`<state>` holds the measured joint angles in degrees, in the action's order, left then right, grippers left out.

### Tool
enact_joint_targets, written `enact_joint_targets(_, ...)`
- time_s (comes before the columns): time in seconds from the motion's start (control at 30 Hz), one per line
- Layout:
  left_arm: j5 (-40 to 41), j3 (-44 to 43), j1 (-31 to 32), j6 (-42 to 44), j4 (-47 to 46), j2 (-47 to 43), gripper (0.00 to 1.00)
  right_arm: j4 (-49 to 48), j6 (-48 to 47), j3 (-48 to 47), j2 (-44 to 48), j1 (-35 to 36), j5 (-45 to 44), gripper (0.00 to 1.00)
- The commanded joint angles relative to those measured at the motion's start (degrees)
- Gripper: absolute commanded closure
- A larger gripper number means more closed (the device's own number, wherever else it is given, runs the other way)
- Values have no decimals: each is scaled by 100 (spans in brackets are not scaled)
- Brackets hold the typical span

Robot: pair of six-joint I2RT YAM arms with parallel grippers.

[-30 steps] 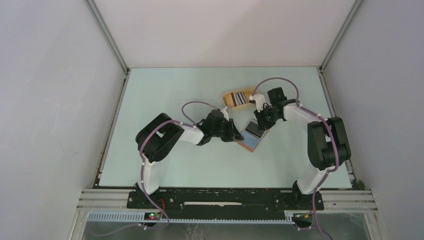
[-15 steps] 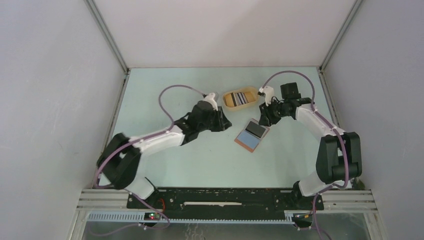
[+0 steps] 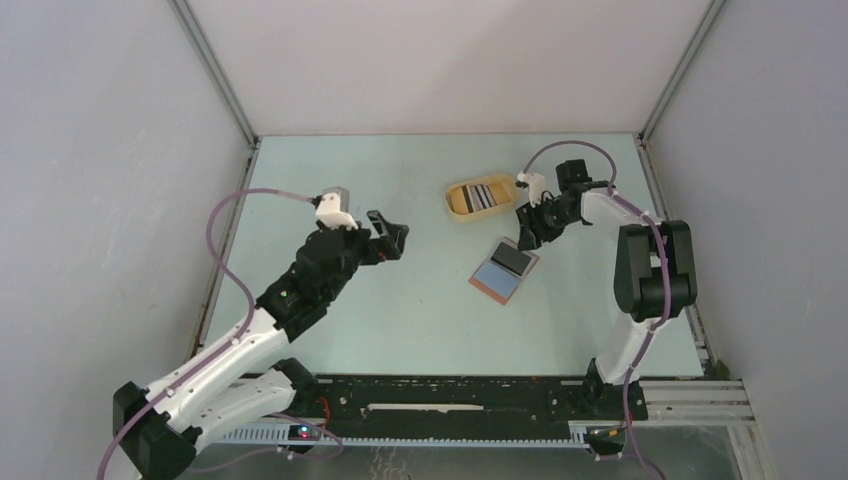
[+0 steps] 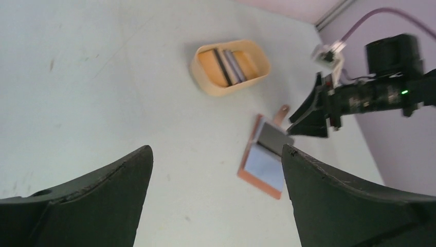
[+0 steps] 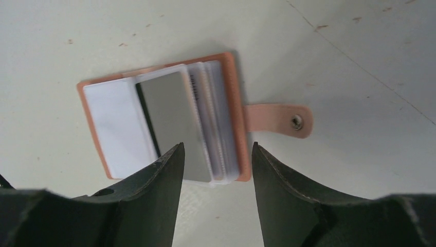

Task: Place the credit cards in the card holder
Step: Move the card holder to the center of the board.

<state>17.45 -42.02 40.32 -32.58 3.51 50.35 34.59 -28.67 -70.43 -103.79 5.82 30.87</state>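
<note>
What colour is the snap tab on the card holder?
Light reddish-brown snap tab, clearest in the right wrist view.

Top view overhead; 2 wrist views downward (all share card holder [image 5: 277, 121]).

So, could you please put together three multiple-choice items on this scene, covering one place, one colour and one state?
1. Where does the card holder lie relative to the tray?
A. inside it
B. on the table, on the near side of it
C. beyond it, by the back wall

2. What colour is the tray?
A. yellow
B. green
C. black

3. What state is the card holder in?
A. snapped shut
B. open, snap tab loose
C. standing on edge

Answers:
1 B: the top view shows it flat on the table, nearer than the tray.
2 A: the tray's wall is yellow in both the top and left wrist views.
3 B: the right wrist view shows its pockets spread and the tab lying unfastened.
</note>
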Motion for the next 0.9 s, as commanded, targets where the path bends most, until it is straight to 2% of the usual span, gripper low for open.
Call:
enact_joint_targets(0.0,-193,671,-185,-256,-215,-232,0,279,-65,-400,-305,-90,59,40)
enact_joint_targets(0.07,-309,881,-185,-448,-323,-296,0,386,-56,-451,-446,-90,126,43)
enact_joint_targets(0.23,-438,1288,-182,-776,-679,-405,0,745,-81,-454,-596,-88,304,59)
enact_joint_targets(0.43,-490,1381,-184,-765,-798,-361,0,831,312,-222,-500,-90,145,75)
enact_joint_targets(0.77,-1027,1496,-201,-819,-1562,212,1,1282,389,378,85,157,224,76)
enact_joint_targets(0.87,-1139,1380,-241,-747,-1656,335,2,1244,355,309,451,71,150,68)
